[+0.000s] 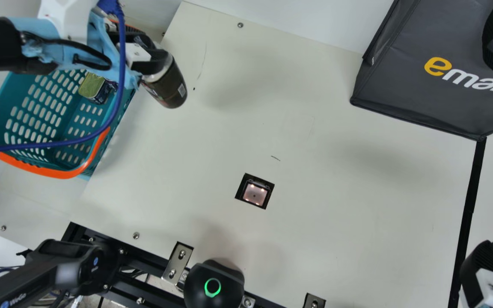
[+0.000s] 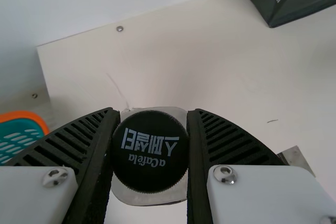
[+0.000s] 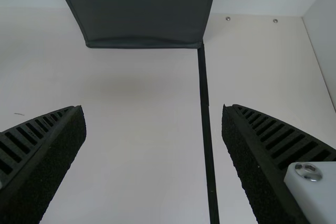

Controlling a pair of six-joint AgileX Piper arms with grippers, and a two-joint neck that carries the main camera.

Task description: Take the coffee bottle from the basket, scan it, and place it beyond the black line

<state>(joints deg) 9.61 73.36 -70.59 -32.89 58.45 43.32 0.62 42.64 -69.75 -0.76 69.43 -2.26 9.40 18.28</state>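
The left arm reaches in from the main view's upper left edge over the basket (image 1: 4,164), its left gripper (image 1: 154,60) clamped on the black cap of the coffee bottle (image 1: 167,87), which hangs at a slant over the table (image 1: 336,205) just beside the basket, base pointing away from the arm. At the main view's lower right corner, the right gripper (image 1: 482,267) is by the black line (image 1: 470,201), its two fingers spread wide with nothing held between them.

Soft, even brightness with faint, blurry-edged shadows across the cream table (image 1: 332,231)
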